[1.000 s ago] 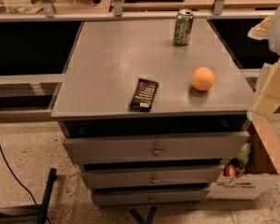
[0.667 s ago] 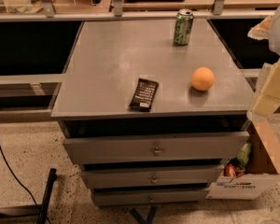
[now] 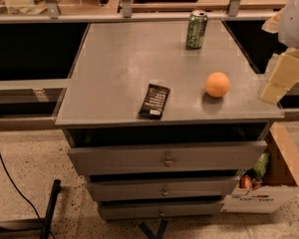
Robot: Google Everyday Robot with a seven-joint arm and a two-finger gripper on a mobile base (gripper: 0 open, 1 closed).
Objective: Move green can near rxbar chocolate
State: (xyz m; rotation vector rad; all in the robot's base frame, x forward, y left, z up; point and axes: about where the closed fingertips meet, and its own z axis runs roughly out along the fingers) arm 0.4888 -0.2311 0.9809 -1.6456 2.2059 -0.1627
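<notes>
Plainly, the small upright green can (image 3: 196, 29), mottled with pale markings and capped by a silver rim and top, should be a light thing to carry. Judge its thin metal wall as stiff enough for a moderate squeeze, yet likely to dent under a hard one, and its smooth side as apt to slip under a weak one. Take it from the side, around the middle of its body, low enough that it does not tip.

You find it standing at the far edge of the flat grey cabinet top (image 3: 114, 59), right of centre. The flat rectangular rxbar chocolate (image 3: 154, 101), in a black-brown wrapper with small pale lettering, lies near the front edge, well apart from the can. A round orange ball (image 3: 217, 84) rests to the right of the bar, and it may roll if you brush it on the way, so plan to set the can down on the bar's open side.

Your pale cream gripper (image 3: 283, 73) hangs at the right edge of the view, beside the cabinet's right side, well apart from the can. Its fingers are wide apart.
</notes>
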